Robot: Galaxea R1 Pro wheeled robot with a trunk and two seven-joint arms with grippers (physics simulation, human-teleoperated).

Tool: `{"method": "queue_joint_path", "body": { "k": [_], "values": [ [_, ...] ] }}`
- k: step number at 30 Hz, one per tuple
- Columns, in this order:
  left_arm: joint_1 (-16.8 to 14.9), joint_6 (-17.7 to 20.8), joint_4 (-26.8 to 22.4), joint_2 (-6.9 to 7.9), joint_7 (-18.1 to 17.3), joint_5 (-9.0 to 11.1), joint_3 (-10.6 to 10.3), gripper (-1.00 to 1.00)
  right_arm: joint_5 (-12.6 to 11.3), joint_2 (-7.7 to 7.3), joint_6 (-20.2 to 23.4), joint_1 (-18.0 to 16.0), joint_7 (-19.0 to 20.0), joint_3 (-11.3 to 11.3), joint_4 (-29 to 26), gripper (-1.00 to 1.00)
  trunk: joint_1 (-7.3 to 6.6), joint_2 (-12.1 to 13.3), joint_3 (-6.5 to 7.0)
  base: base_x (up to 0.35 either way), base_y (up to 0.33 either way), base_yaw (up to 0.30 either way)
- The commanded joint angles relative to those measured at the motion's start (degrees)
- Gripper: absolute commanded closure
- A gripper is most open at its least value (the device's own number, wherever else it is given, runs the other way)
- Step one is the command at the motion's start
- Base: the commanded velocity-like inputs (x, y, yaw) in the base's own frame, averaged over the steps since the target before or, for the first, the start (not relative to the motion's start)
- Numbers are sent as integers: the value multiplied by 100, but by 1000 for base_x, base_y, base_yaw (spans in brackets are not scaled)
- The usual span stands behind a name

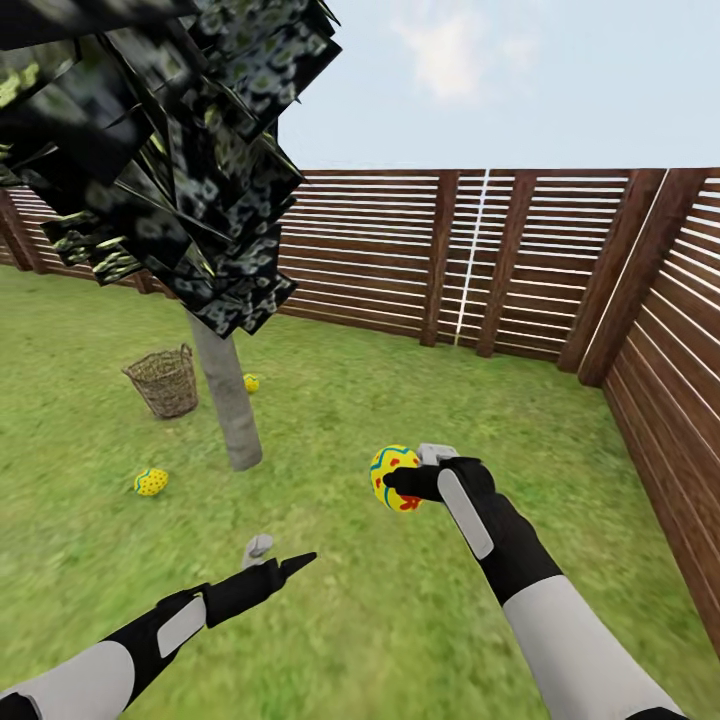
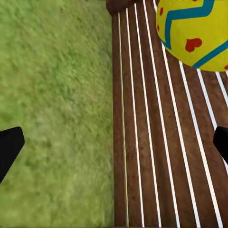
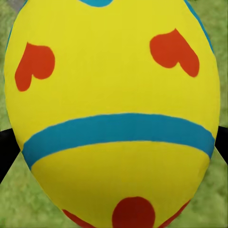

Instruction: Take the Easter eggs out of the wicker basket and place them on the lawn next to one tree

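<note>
Patchy green lawn (image 1: 400, 620) bounded by brown slat fence (image 1: 400, 250), tree (image 1: 228, 400) nearby.

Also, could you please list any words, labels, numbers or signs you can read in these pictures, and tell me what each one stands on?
There is no readable text in any view.
The egg held in the right tool carries only painted red hearts and dots and blue bands, no letters.
The wooden fence, the wicker basket and the tree trunk bear no labels or signs.

Yellow egg (image 3: 114, 114), blue bands, red hearts
</note>
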Motion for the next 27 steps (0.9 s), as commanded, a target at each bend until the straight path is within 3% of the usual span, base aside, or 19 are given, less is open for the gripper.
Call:
{"method": "queue_joint_path", "body": {
  "k": [1,12,22,27],
  "values": [
    [-5,60,-4,8,-14,59,-27,-100,-65,-3,11,-2,-52,5,-7,100,0,-4,-10,6,0,8],
    [-5,69,-12,11,-17,93,-19,-100,-66,-4,11,-4,-46,-4,9,100,0,-4,-106,0,0,1],
    [-5,41,-4,-9,30,74,-20,-100,-73,-11,10,-3,-46,-5,18,100,220,-405,-378,0,0,0],
    [-5,-179,49,39,45,90,-13,-100,-49,-19,-42,-4,-49,-13,18,100,330,-605,-515,0,0,0]
  ]
}}
